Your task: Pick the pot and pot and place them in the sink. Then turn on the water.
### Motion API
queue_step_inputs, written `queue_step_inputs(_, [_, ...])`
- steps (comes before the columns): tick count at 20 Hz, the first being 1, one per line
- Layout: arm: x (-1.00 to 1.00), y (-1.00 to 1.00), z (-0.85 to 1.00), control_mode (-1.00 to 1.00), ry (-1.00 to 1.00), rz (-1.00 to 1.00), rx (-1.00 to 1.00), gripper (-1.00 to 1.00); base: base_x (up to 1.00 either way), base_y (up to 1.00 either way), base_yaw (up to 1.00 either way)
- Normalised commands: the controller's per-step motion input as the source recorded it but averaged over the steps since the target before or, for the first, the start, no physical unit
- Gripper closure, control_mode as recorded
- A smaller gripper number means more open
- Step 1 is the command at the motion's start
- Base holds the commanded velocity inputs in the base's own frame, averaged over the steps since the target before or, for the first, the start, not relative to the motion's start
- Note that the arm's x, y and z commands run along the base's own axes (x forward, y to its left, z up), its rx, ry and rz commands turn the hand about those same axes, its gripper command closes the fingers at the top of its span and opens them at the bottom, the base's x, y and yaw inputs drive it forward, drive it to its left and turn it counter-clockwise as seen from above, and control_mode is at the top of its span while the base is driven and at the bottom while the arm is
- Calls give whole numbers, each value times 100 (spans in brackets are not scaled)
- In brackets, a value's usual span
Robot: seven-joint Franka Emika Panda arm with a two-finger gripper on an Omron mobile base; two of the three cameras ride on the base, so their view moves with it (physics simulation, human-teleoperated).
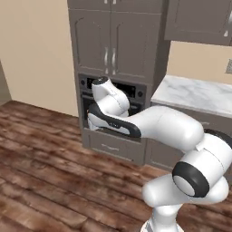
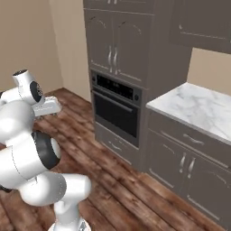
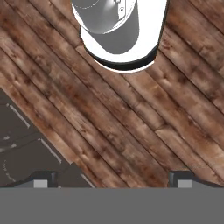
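The white robot arm is folded low in front of a dark built-in wall oven set in grey tall cabinets. The two-finger gripper points down at the brown wooden plank floor; its two dark finger tips stand wide apart with nothing between them. A white marble counter lies right of the oven. I cannot tell where the pots and the sink are.

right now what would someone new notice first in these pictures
The white arm folds across the foreground, in front of a tall grey cabinet holding a black built-in oven. To the right, a white marble counter tops grey lower cabinets. The gripper points down at dark wooden floor, fingertips wide apart, empty.
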Motion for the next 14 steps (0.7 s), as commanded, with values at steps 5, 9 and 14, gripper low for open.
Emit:
queue_step_inputs(5, [0, 0, 0, 100, 0, 0, 0, -100, 19, -42, -34])
queue_step_inputs(9, [0, 0, 0, 100, 0, 0, 0, -100, 20, -40, -33])
queue_step_inputs(14, [0, 0, 0, 100, 0, 0, 0, -100, 21, -41, -33])
